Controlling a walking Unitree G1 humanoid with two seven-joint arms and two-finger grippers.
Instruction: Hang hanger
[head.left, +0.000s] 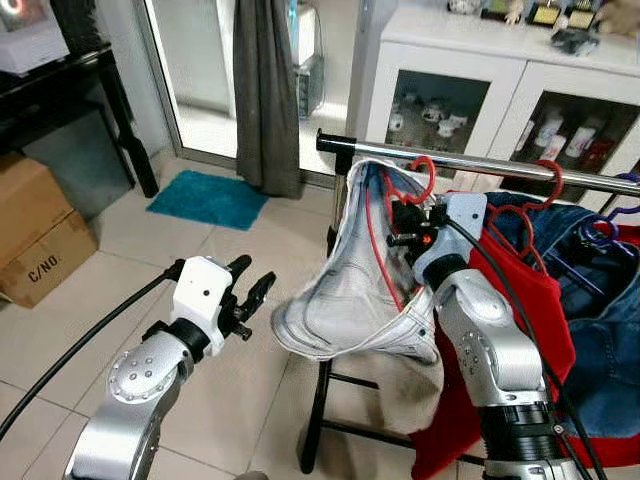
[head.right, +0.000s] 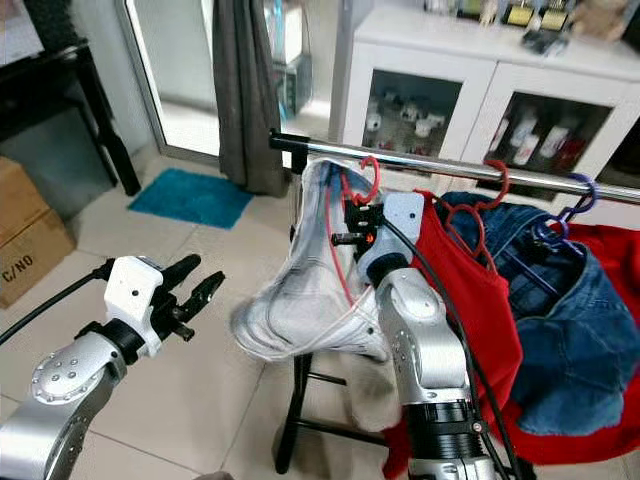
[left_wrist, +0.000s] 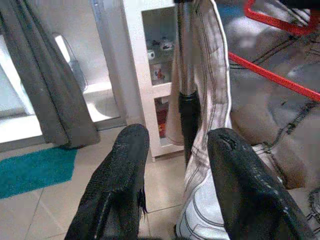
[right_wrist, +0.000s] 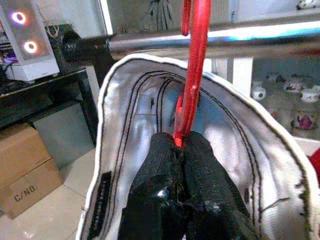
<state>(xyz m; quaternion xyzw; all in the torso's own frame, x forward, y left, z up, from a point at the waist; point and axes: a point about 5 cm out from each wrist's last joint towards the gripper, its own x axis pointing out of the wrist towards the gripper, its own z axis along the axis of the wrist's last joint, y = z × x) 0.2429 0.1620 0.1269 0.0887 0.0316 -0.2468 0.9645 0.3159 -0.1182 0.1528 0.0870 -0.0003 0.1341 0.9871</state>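
Right gripper (right_wrist: 181, 145) pinched the red hanger (right_wrist: 192, 75), keeping its hook at the rail (head.left: 480, 162) above the fingers; left gripper (left_wrist: 177, 150) hovered with its 2 fingers parted, holding nothing.

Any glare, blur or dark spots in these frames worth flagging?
Left eye view: glass door blown out by daylight, and the rail carries bright highlights. Right wrist view: the red hanger and rail are soft, and the right gripper is dark, its surface detail lost. Left wrist view: left gripper fingers blurred, up close.

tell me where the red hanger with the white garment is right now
The red hanger is just in front of the metal rail near its left end, pinched by the right end effector.
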